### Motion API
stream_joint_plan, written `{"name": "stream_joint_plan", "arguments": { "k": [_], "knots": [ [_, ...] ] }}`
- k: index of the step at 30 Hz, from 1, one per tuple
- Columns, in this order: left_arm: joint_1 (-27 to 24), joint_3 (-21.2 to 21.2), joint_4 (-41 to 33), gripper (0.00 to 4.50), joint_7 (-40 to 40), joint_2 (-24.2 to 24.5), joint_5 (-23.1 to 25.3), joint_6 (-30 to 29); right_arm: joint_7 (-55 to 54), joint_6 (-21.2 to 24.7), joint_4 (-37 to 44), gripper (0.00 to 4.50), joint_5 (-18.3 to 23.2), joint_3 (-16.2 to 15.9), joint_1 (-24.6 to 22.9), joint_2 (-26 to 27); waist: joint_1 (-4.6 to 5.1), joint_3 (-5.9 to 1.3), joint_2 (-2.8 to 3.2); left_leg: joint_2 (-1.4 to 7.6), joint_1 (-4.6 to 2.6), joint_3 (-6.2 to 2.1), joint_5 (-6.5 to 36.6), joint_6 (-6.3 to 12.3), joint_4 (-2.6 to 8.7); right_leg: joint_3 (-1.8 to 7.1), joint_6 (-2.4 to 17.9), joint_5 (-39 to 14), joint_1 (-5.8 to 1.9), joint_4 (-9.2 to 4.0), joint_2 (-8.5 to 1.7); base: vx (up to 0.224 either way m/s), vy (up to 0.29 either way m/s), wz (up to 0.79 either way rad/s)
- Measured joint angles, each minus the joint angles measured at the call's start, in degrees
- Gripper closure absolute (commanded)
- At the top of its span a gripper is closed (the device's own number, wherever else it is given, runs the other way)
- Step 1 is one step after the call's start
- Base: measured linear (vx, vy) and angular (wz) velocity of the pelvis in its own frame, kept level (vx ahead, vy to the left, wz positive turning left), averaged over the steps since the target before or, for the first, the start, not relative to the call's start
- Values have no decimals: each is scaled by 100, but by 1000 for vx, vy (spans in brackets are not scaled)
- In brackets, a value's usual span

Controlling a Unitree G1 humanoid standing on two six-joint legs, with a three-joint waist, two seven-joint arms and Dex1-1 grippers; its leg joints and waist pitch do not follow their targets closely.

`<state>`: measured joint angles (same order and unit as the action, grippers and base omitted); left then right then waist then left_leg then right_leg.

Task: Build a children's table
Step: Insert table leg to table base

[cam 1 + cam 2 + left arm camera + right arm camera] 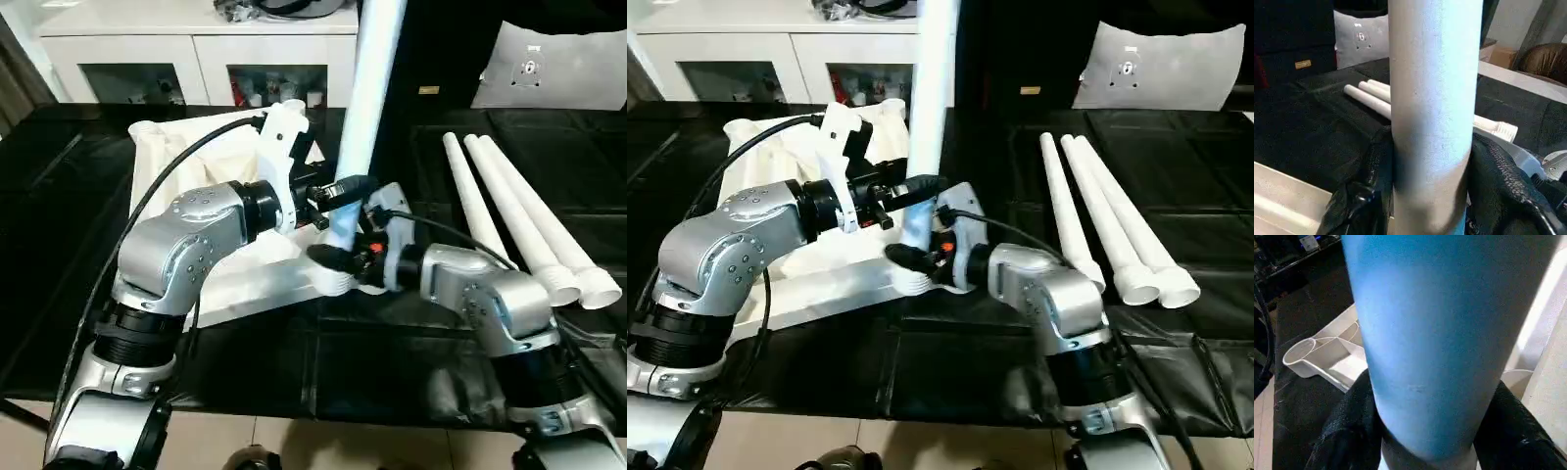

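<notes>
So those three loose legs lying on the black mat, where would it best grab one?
Probably mid-shaft on the outermost of the three legs, from above, fingers straddling it. They lie flat, close together at their far ends and fanning apart toward their near ends.

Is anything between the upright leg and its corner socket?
Nothing visible. The leg stands upright with its foot at the tabletop's near corner socket, both hands at its base: left hand, right hand.
</notes>
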<state>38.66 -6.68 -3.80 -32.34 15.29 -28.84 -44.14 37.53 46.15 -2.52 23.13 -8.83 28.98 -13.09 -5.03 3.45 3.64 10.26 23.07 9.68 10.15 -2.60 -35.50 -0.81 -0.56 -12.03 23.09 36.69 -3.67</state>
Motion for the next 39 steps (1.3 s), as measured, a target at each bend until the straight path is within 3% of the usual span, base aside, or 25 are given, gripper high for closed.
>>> {"name": "stream_joint_plan", "arguments": {
  "k": [9,10,12,14,39],
  "knots": [
    [11,0,-101,266,-51,37,-3,-107,54,0,1,256,48,-1,-1,16,1,0,0,0,0,0,0,0,0,0,0,0,0,0,0,0,0,0],
    [11,15,-133,231,-51,20,-17,-155,60,0,3,256,70,-1,-2,15,1,0,0,0,0,0,0,0,0,0,0,0,0,0,0,0,0,0],
    [11,19,-194,231,-68,31,-55,-219,95,0,10,256,94,-6,-6,18,0,0,0,0,0,0,0,-1,0,0,0,0,0,0,0,0,0,0],
    [11,28,-247,196,-96,53,-88,-260,117,-8,31,256,100,-14,-6,21,1,0,0,0,0,0,0,0,0,0,0,0,0,0,0,0,0,0],
    [10,191,-260,196,-106,20,-109,-309,138,-158,71,256,82,-32,-14,-29,1,0,0,0,0,0,0,-1,0,0,0,0,0,0,0,0,0,0]
  ]
}}
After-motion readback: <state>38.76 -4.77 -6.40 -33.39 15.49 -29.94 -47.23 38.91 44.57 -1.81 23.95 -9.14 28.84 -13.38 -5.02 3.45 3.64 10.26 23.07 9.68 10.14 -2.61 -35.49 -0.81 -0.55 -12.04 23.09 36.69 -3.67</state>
